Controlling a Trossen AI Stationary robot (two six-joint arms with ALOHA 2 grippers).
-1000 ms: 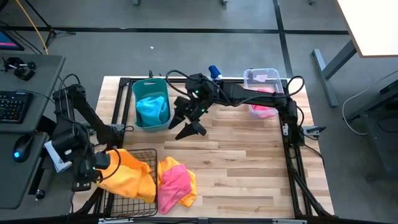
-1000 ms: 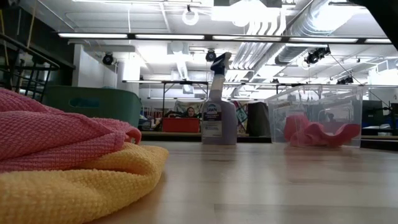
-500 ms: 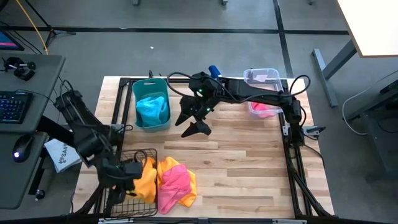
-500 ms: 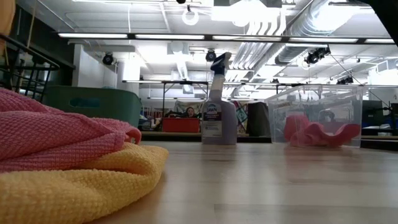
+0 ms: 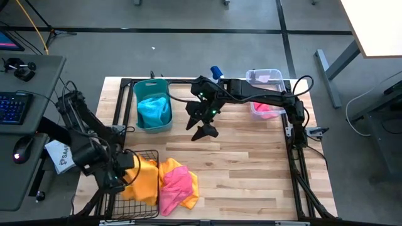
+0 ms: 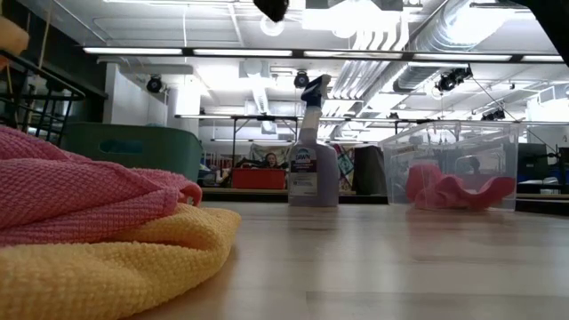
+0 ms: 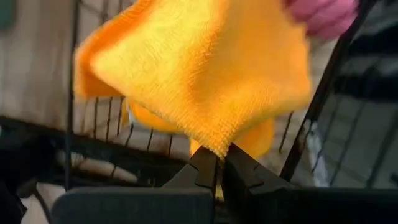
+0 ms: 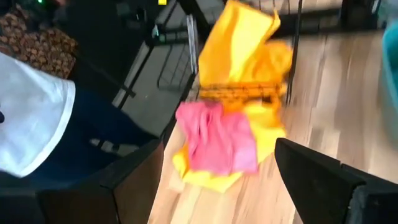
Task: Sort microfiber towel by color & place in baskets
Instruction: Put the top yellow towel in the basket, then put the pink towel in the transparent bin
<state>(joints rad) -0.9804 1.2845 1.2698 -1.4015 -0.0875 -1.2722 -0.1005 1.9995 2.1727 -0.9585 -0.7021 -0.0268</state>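
Observation:
My left gripper (image 5: 125,171) (image 7: 219,155) is shut on an orange-yellow towel (image 5: 144,177) over the black wire-mesh basket (image 5: 129,202). Beside the basket, a pink towel (image 5: 176,182) (image 6: 80,191) lies on top of a yellow towel (image 5: 191,191) (image 6: 107,267) on the table. My right gripper (image 5: 205,130) (image 8: 217,180) hangs open above the middle of the table, touching nothing. The teal tub (image 5: 137,107) holds a blue towel (image 5: 154,108). The clear bin (image 5: 264,76) holds a pink towel (image 5: 266,112). My left gripper pinches the orange-yellow towel between its two fingers at a corner of the edge (image 7: 217,144). It comes from the table's left side, slanting down. The rest of the towel spreads bunched beyond the fingertips inside the basket's wire frame (image 7: 323,99).
A spray bottle with a blue trigger (image 5: 216,71) (image 6: 311,156) stands at the far edge between the tub and the bin. Bare wood lies across the middle and right of the table. A desk with a keyboard (image 5: 14,107) stands left of the table.
My left gripper has carried the orange-yellow towel toward the table's right, over the wire basket; the towel, spread wide before, is now bunched in the basket's right part. My right gripper has drifted slightly toward the table's right, still open.

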